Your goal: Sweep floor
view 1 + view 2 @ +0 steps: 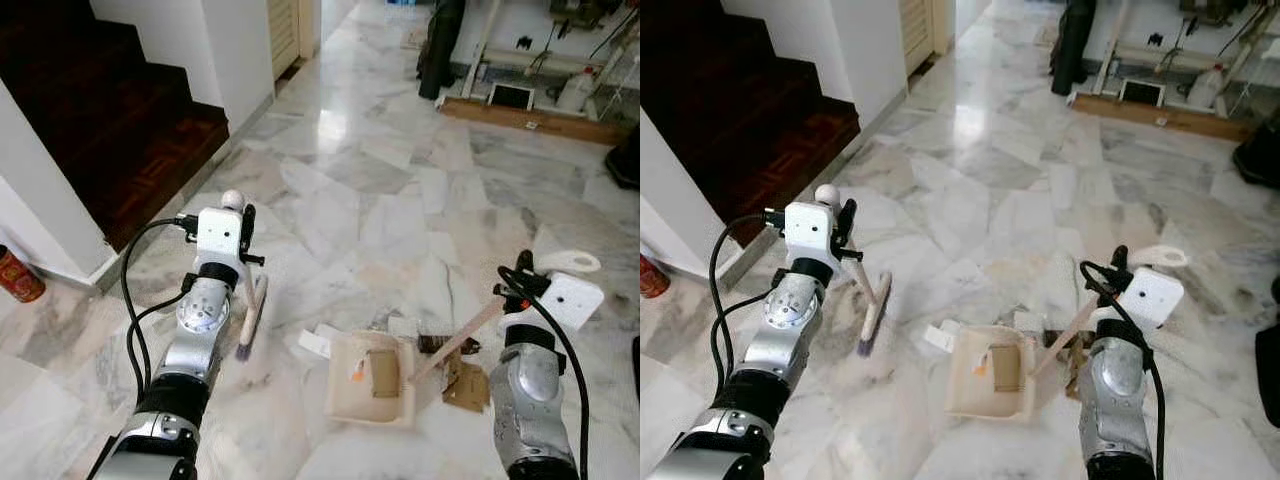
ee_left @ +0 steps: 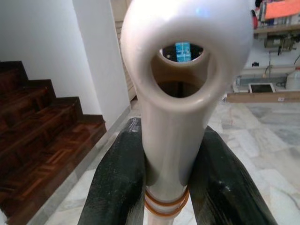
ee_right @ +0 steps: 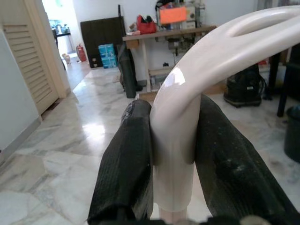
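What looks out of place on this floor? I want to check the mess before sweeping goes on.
Torn cardboard scraps and white paper bits lie scattered on the marble floor around the dustpan, which already holds one cardboard piece.

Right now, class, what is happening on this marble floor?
The robot is sweeping. Its left gripper is shut on the cream handle of a long-handled broom, bristles down on the marble floor. Its right gripper is shut on the handle of a cream dustpan, which rests on the floor with cardboard scraps in and beside it.
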### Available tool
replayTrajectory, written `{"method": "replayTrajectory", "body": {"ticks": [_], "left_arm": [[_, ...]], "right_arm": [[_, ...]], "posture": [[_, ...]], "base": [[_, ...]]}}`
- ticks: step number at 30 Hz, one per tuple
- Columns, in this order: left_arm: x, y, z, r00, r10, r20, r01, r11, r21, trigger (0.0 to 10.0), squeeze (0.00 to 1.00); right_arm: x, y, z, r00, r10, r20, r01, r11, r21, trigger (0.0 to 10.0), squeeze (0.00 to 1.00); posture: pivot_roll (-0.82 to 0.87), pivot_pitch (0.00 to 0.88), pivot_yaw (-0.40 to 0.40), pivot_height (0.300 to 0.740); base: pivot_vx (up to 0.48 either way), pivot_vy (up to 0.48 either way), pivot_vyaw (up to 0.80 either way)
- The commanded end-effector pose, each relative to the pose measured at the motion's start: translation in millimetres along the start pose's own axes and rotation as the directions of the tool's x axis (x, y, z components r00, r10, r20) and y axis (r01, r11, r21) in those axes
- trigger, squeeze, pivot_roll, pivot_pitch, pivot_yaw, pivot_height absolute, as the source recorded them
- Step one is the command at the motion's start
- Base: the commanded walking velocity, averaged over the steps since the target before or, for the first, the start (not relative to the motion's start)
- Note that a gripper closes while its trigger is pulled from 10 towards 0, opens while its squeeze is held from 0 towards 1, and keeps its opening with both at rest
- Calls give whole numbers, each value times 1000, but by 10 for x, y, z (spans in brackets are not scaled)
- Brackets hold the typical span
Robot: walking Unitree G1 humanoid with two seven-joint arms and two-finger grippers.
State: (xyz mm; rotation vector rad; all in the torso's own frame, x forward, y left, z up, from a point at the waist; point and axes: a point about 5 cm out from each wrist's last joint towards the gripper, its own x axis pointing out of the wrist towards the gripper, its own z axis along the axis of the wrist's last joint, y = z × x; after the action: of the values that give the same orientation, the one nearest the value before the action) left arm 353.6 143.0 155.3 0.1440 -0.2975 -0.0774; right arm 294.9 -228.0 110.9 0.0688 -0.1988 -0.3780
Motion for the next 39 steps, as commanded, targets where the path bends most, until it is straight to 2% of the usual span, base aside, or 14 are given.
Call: {"method": "replayTrajectory", "body": {"ticks": [1,5,15,29,39], "left_arm": [[-1,38,44,999,24,38,-25,999,20,10000,0],[2,61,23,998,48,32,-49,999,18,10000,0],[71,-5,83,998,-1,57,0,1000,22,10000,0],[110,-25,85,999,-2,48,2,1000,14,10000,0],[95,-28,55,1000,-2,30,4,999,-38,10000,0]], "right_arm": [[59,52,139,998,26,57,-27,1000,4,10000,0],[52,70,139,998,36,49,-36,999,-4,10000,0],[22,141,148,998,40,49,-41,999,8,10000,0],[-12,177,118,999,31,28,-31,999,20,10000,0],[31,228,140,999,32,23,-33,999,38,10000,0]], "posture": [[18,0,-33,740],[24,0,-34,740],[15,0,-6,740],[24,0,4,740],[35,0,-3,740]], "base": [[0,0,0],[0,0,0],[0,0,0],[0,0,0],[0,0,0]]}}
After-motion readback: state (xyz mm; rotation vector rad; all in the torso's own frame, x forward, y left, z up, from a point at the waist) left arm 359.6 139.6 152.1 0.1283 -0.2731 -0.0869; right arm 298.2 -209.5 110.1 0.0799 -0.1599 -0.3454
